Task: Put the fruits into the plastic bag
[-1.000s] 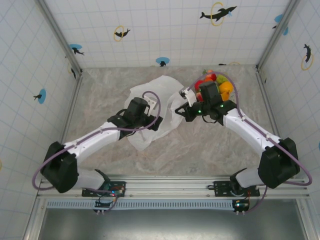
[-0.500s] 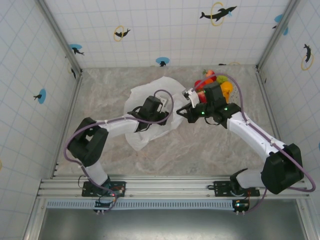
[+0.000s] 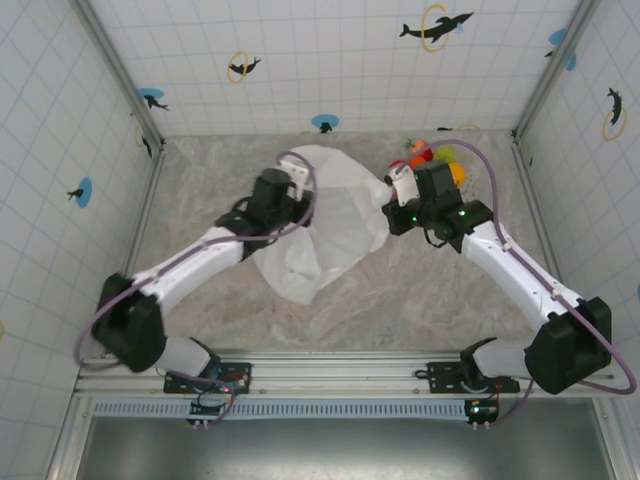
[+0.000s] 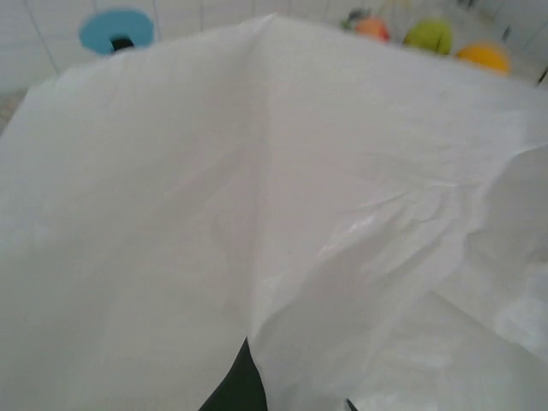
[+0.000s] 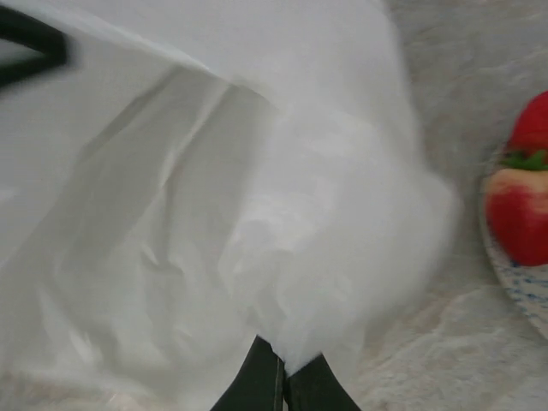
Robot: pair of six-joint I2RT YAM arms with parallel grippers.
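Bag (image 3: 330, 225): stretched mid-table between both grippers (film wrinkled).
Fruits (image 3: 435, 158): piled on plate (image 5: 514, 282), far right, beside bag.
Left gripper (image 3: 290, 190): clamped on bag's left edge.
Right gripper (image 5: 287, 364): clamped on its right edge.

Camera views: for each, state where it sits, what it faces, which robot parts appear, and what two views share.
Top external: fixed above and behind the arm bases, looking down on the table, both arms, and the plastic bag pinched between left gripper and right gripper.
Left wrist: on the left arm, facing across bag film toward the fruits; its fingers at the bottom.
Right wrist: on the right arm, facing the bag, plate at right; shut fingers at bottom.
Shared: both wrist views catch bag and fruit.
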